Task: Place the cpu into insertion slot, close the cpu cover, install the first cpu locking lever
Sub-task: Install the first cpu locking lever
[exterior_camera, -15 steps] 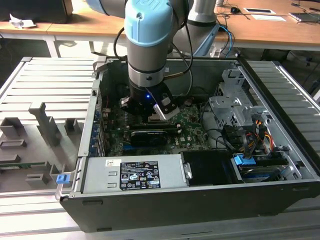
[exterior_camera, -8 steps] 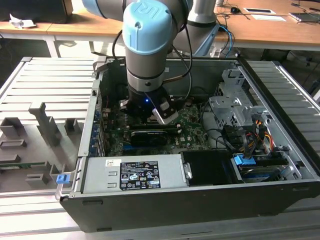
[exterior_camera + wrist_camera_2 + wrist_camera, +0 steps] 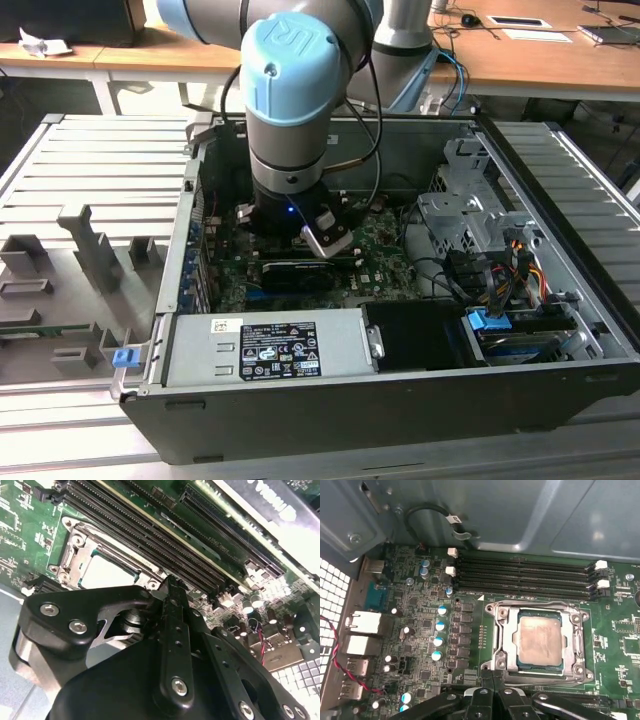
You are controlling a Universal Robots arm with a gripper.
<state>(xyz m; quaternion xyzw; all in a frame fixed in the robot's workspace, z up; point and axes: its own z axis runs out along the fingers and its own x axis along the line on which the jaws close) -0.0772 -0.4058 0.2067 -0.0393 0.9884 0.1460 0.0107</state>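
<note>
Wooden desks (image 3: 520, 60) line the back of the room, and a ribbed grey metal table (image 3: 100, 160) in front of them carries an open computer case (image 3: 400, 400) lying on its side. Grey fixture blocks (image 3: 90, 250) stand on the table at the exterior view's left of the case. Inside the case, the arm (image 3: 300, 110) reaches straight down over the green board (image 3: 385, 255); a power supply (image 3: 265, 345) with a white label lies along the near wall, and a drive cage (image 3: 470, 215) with bundled cables (image 3: 500, 275) sits at the exterior view's right.

First wrist view: the cpu (image 3: 540, 639) lies flat in the insertion slot (image 3: 538, 643), its tan-silver face up. The cpu cover (image 3: 506, 642) is down around it, the chip showing through the central window. Four long black memory slots (image 3: 525, 575) run parallel just beyond the slot, and rows of capacitors (image 3: 439, 626) stand beside it. The gripper (image 3: 491, 679) hangs at the slot's near edge, its fingertips (image 3: 485, 677) pressed together with no gap and holding nothing.

Second wrist view: the gripper (image 3: 170, 585), fingers together, points down just beside the cpu (image 3: 107, 571) and close to the memory slots (image 3: 150, 535). A long black card (image 3: 280, 510) stands farther off.
</note>
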